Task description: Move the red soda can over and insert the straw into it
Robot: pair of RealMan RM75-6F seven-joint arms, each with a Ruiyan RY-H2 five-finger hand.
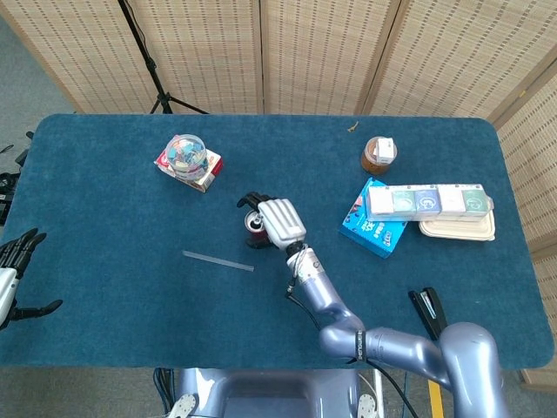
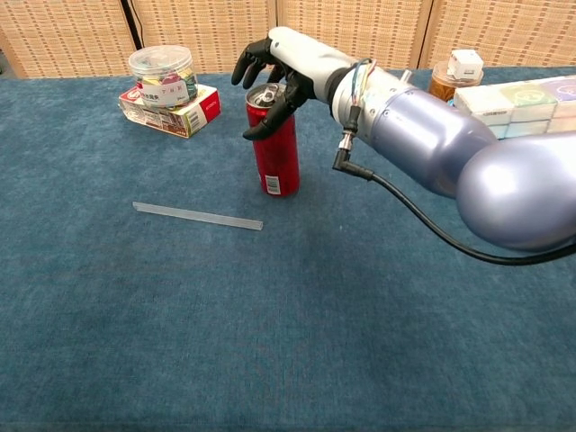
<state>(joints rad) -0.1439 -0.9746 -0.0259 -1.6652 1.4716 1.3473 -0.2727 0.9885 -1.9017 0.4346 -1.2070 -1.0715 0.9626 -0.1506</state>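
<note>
the left hand [image 1: 16, 274] lay at the near left table edge, at about 8 o'clock from the table centre, holding nothing, its dark fingers spread apart. the straw [image 2: 197, 216], a clear thin tube, lay flat on the blue table [image 2: 288, 342] just nearer than the red soda can [image 2: 276, 144], at about 7 o'clock from it, and apart from it. the can stood upright near the table centre with its opened top showing. the right hand [image 2: 283, 63] sat over the can's top from about 1 o'clock; its fingers [image 2: 249, 65] were splayed past the rim while the thumb lay against the can's upper side. whether the hand gripped the can or only touched it could not be told from either view. farther off, at about 10 o'clock from the can, a clear jar of coloured clips [image 1: 185, 154] rested on a red-and-white box [image 1: 206, 172]. at about 3 o'clock lay a blue box [image 1: 374, 229], with a row of small packs [image 1: 425, 201] over its far end, and an amber jar [image 1: 378, 154] stood beyond them.
</note>
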